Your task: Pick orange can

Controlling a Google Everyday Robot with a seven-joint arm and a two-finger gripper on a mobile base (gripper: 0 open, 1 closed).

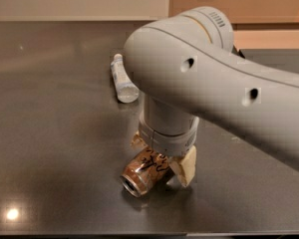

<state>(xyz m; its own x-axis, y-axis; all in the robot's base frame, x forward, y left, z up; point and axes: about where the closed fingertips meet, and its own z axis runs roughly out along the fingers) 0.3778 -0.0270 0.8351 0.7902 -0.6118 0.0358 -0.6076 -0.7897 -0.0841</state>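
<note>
The orange can (pixel 142 173) lies on its side on the dark table (pixel 50 133), near the front edge, its open silver rim towards the lower left. It is copper-orange with black scribbled lettering. My gripper (pixel 161 159) hangs straight down over the can from the big grey arm (pixel 214 83). It is open, with the can's far end between its tan fingers. One finger (pixel 185 167) stands at the can's right side, the other (pixel 137 142) shows behind its left side. The can rests on the table.
A clear plastic water bottle (pixel 122 79) lies on its side behind the gripper, to the left. The grey arm covers the right half of the table. A pale wall (pixel 79 1) runs along the table's far edge.
</note>
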